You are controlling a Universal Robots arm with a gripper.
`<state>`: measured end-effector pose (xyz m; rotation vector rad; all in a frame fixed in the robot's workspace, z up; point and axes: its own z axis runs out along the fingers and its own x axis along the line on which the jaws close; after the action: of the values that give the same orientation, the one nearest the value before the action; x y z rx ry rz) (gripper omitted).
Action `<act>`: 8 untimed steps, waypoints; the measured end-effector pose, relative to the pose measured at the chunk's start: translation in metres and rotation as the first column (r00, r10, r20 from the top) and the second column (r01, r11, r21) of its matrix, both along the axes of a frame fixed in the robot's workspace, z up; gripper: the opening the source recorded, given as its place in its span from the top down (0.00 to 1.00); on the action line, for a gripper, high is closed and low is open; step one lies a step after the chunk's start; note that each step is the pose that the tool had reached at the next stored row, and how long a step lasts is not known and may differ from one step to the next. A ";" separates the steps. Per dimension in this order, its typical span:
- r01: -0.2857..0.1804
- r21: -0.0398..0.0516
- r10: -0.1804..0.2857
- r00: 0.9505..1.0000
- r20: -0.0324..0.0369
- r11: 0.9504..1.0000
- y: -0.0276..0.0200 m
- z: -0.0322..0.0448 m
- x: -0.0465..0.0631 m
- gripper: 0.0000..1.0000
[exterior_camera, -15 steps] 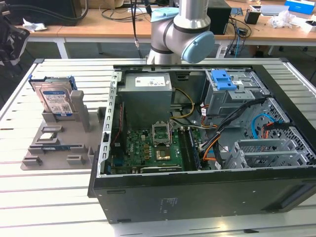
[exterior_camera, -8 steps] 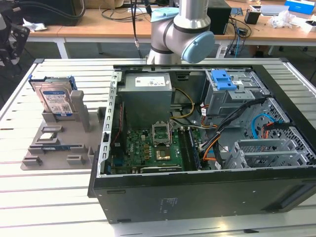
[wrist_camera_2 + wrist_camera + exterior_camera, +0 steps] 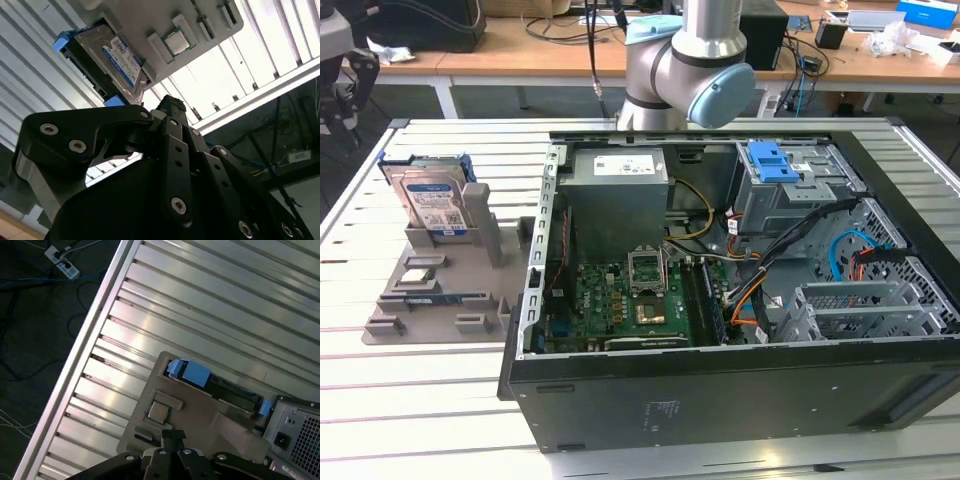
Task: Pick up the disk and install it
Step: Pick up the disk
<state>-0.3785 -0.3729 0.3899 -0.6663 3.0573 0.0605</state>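
The disk [image 3: 433,205] is a silver hard drive with a white-and-blue label in a blue side bracket. It stands upright in a slot of the grey holder [image 3: 470,280] at the exterior view's left. In the second wrist view the disk [image 3: 112,62] lies beyond my gripper [image 3: 170,106], whose black fingers meet at their tips with nothing between them. In the first wrist view the disk [image 3: 195,374] shows edge-on, well apart from my gripper [image 3: 172,434]. The arm [image 3: 690,70] rises behind the computer case.
An open computer case [image 3: 720,390] lies on the slatted aluminium table [image 3: 420,420]. Its grey drive cage has a blue latch [image 3: 775,162] at the back right. A small silver chip [image 3: 416,276] sits on the holder. A desk with cables runs along the back.
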 end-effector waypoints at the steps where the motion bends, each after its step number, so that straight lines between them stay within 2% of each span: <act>1: -0.032 0.000 0.032 1.000 0.000 1.000 0.0000 0.0000 0.000 0.89; 2: -0.079 0.000 0.079 0.997 0.000 0.997 0.0000 0.0000 0.000 0.89; 4: -0.157 0.000 0.157 0.988 0.000 0.988 0.0000 0.0000 0.000 0.89; 6: -0.213 0.000 0.213 0.977 0.000 0.977 0.0000 0.0000 0.000 0.89; 8: -0.241 0.000 0.241 0.971 0.000 0.971 0.0000 0.0000 0.000 0.89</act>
<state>-0.3785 -0.3730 0.3899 -1.0339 2.9584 0.0624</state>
